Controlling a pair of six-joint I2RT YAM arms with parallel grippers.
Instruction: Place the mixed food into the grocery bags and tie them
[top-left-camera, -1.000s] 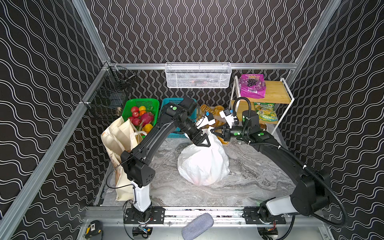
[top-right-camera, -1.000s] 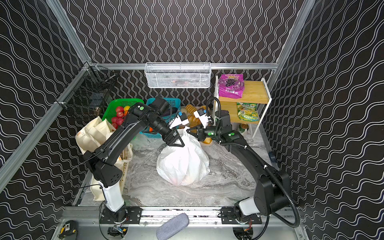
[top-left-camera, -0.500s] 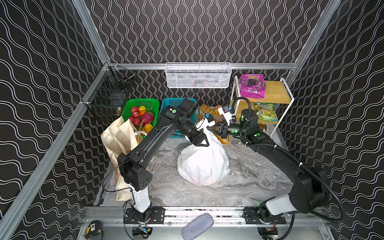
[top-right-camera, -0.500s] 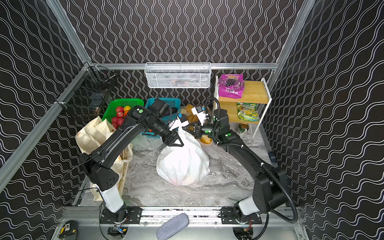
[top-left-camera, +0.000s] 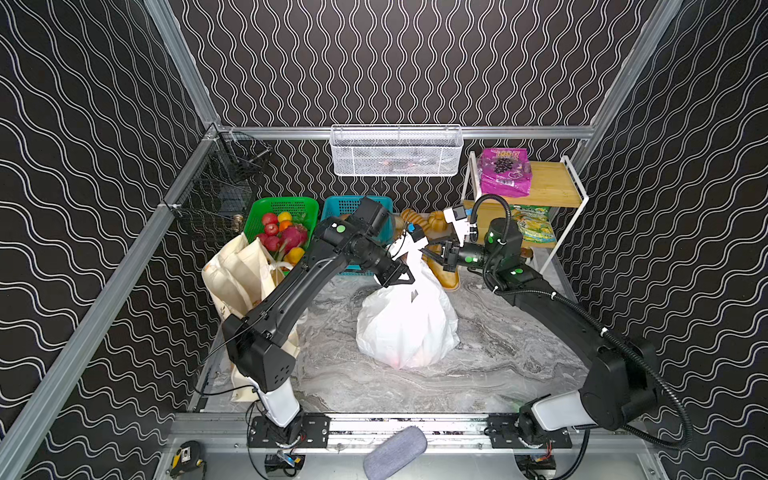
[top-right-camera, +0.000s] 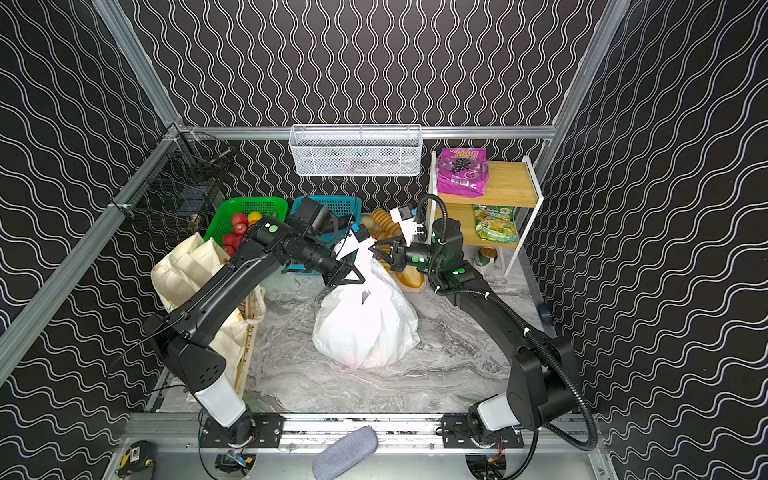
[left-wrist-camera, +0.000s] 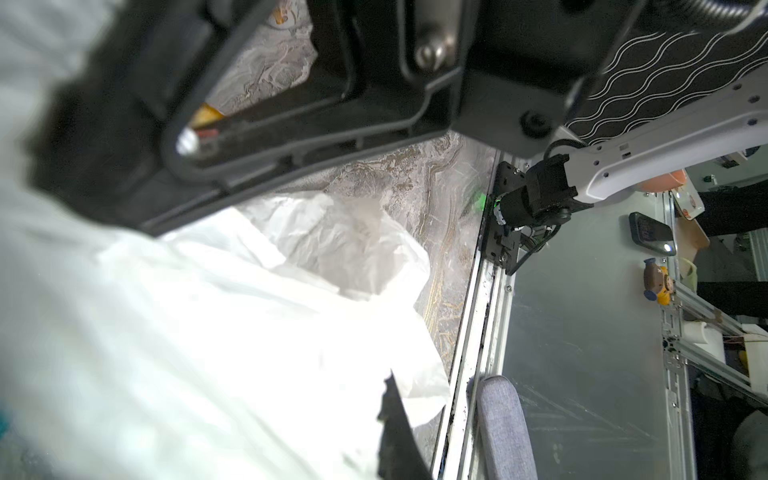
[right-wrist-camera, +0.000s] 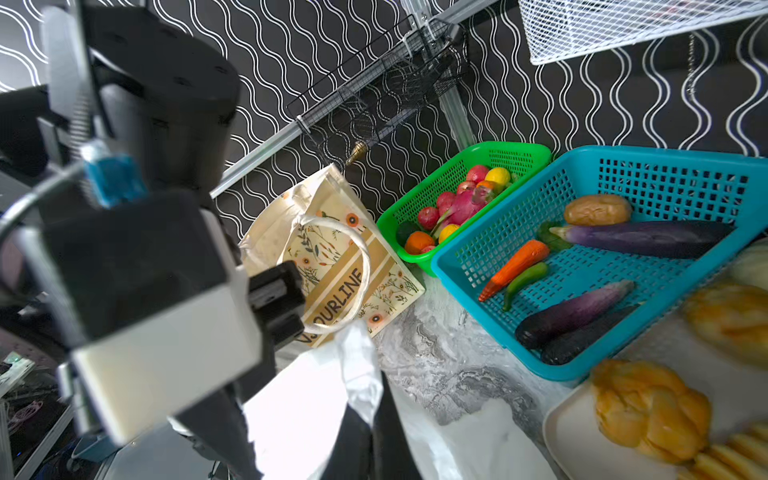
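Thin white crinkly plastic carrier bag sits mid grey marbled table, your left gripper and right gripper both clamped on its gathered top: cross the handles slowly, tension even.

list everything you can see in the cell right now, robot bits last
thin white crinkly plastic carrier bag: one, white, middle of the marble table
cream canvas tote with flower print: one, cream, table's left edge
green plastic basket: one, green, back left, holding red, yellow and orange toy fruit
teal plastic basket: one, teal, beside the green one, holding toy vegetables
golden toy breads: several, golden, on a white tray, back centre
purple grape-print snack packet: one, purple, top shelf of wooden rack
green-yellow snack packet: one, lower shelf
white wire basket: one, back wall
black wire basket: one, left wall
left arm: one, black, jaws shut on the bag's top
right arm: one, black, jaws shut on the bag's top
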